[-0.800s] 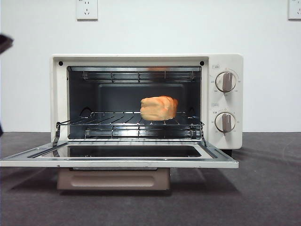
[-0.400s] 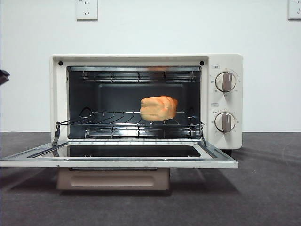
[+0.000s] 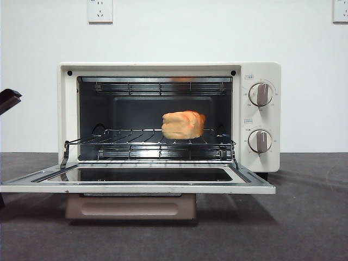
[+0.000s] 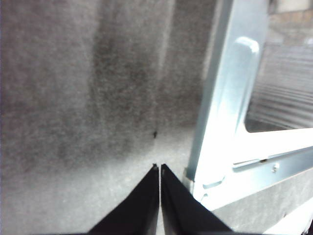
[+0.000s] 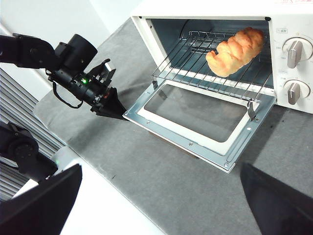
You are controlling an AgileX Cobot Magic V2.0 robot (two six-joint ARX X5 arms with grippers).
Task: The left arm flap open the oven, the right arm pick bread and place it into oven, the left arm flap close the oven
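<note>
bread [image 3: 183, 124] golden, twisted, on rack in open oven [image 3: 261, 70]; left end effector [image 4: 160, 169] closed, empty; right end effector [image 5: 161, 196] spread wide, empty.

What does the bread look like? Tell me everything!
The bread is a small golden-orange loaf with a lumpy, twisted-looking top, paler at its lower edge. It looks soft and baked. It lies on the wire rack inside the oven, toward the side with the knobs, with the door folded down flat. Only the rack touches it; no gripper is near it.

Lab: bare wall [image 3: 217, 32], felt table [image 3: 304, 217]
</note>
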